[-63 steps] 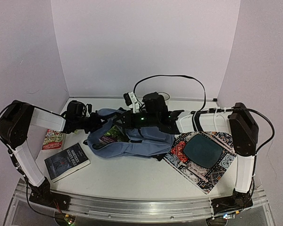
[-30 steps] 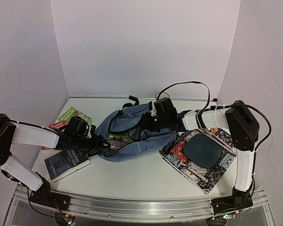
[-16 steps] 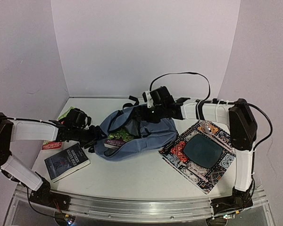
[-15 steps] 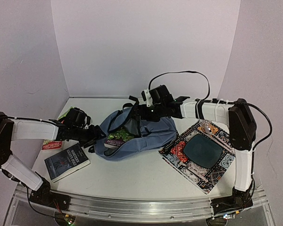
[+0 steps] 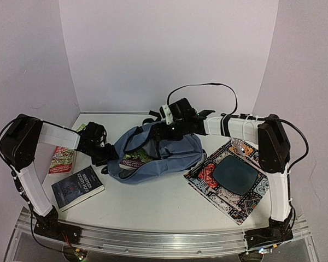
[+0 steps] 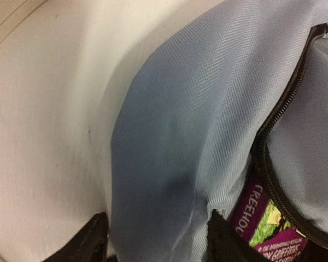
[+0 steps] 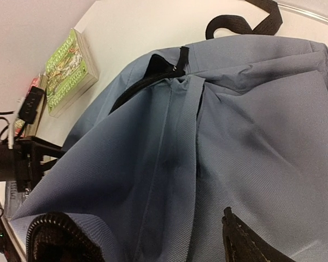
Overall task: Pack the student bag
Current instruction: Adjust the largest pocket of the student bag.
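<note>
Roughly mid-task, judged from the top view: the student bag (image 5: 158, 158) is seen lying on its side at the table (image 5: 153, 207) centre, mouth toward the left, w/ a purple-green book (image 5: 132, 160) already partly inside. A dark book (image 5: 77, 187) and a red book (image 5: 62, 160) are seen outside, left of the bag; a patterned mat (image 5: 229, 183) lies on the right. The left gripper (image 5: 106, 155) is placed at the bag's mouth edge and the right gripper (image 5: 163, 130) on its upper back. The step in hand is judged to be opening/holding the mouth. For the next move, the opening would need to be kept wide while another book is fetched and slid in.

Left wrist view: the fingers (image 6: 90, 243) are seen partway apart, w/ a fold of blue fabric filling the gap and touching both. Whether it is clamped or just straddled can't be told. The zipper (image 6: 279, 109) is seen undone, w/ the book's purple spine below it.

Right wrist view: the jaws are seen wide apart, w/ nothing pinched; the bag fabric lies under and between the fingers (image 7: 60, 240), prob. in contact. A green book (image 7: 68, 71) and a black strap (image 7: 240, 24) are seen beyond the bag.
</note>
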Controlling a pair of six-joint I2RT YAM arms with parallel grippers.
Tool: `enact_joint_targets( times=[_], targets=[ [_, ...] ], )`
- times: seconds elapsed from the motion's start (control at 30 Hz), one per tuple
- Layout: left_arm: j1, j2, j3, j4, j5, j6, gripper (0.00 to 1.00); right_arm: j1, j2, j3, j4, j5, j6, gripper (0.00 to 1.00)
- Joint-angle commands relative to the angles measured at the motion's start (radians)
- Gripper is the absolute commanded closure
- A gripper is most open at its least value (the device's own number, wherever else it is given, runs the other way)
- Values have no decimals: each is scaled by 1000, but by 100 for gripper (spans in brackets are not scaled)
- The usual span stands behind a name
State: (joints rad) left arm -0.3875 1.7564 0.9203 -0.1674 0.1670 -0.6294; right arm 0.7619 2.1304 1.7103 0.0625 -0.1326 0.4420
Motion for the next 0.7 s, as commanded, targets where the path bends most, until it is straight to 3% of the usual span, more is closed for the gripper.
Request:
enact_joint_targets(
  times=[0.0,0.1,0.17,0.5,0.67],
  targets=[
    [6,46,48,-11,13,55,56,-28,-39,-6,34,-34,123,26],
    [7,36,8,-18,44,53,85,-74,-85,-101,82,-43,245,25],
    [7,-10,-50,-22,64,38,98,-103,-116,-169,115,-37,322,25],
    [-13,-389,-342,-30,210,-69,100,-160,-113,-291,132,-23,559,24],
    [-13,-539,-372,-46,189,-73,100,-161,-79,-252,115,-116,446,23]
  ],
)
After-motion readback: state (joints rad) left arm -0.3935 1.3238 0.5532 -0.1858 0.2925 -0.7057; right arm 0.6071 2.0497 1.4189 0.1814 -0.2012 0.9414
